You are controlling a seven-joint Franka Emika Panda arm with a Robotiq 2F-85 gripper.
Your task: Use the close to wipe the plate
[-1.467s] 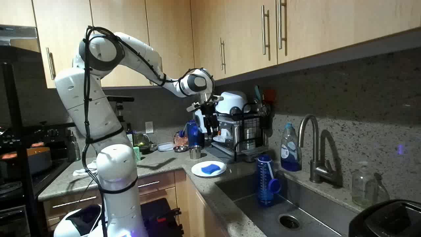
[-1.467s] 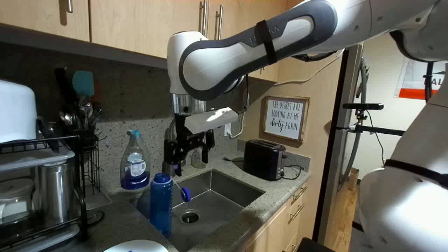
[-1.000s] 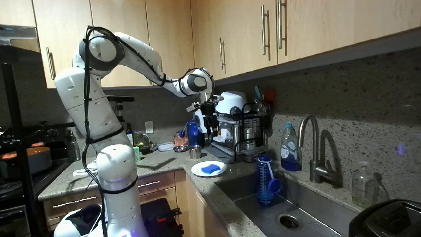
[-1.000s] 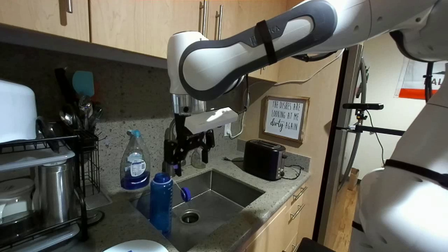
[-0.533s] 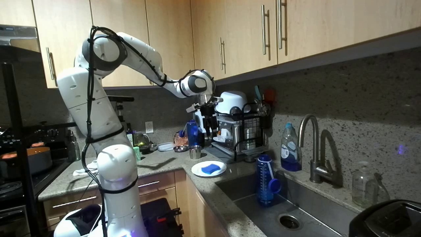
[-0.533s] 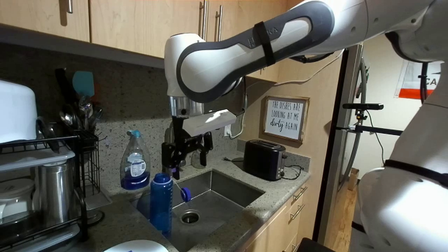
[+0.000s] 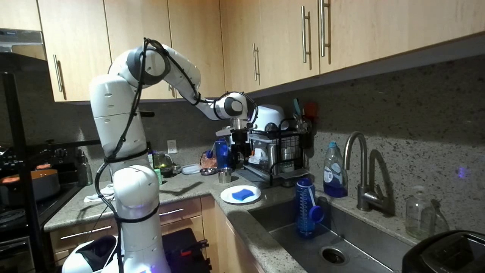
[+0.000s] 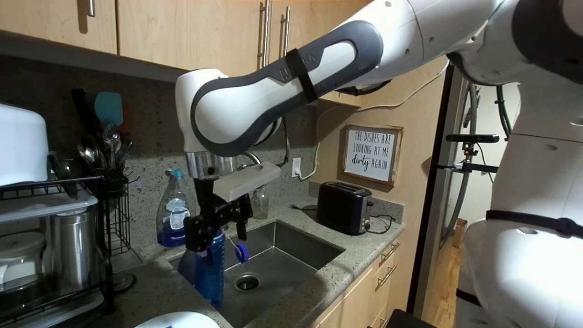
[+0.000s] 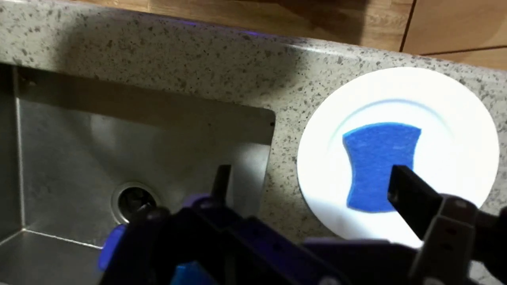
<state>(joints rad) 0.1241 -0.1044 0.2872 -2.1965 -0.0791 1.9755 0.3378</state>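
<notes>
Beside the sink (image 9: pixel 170 130), on the speckled counter (image 9: pixel 178 51), sits the white plate (image 9: pixel 459 138), a blue sponge (image 9: pixel 376 166) resting on it. Above that end of the sink hangs the gripper (image 9: pixel 313 170), released, jaws wide apart. Behind the sink stand the tap (image 7: pixel 363 199) and soap bottle (image 7: pixel 333 172) (wooden cupboards (image 7: pixel 360 30) hang overhead); beyond its other end sits a black toaster (image 8: pixel 344 209).

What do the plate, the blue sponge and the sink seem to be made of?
The plate: probably glazed ceramic, smooth and bright white; hard plastic is possible.
The blue sponge: perhaps foam or scouring fibre, its face matte and faintly mottled.
The sink: likely brushed stainless steel, grey with soft, blurred reflections.
</notes>
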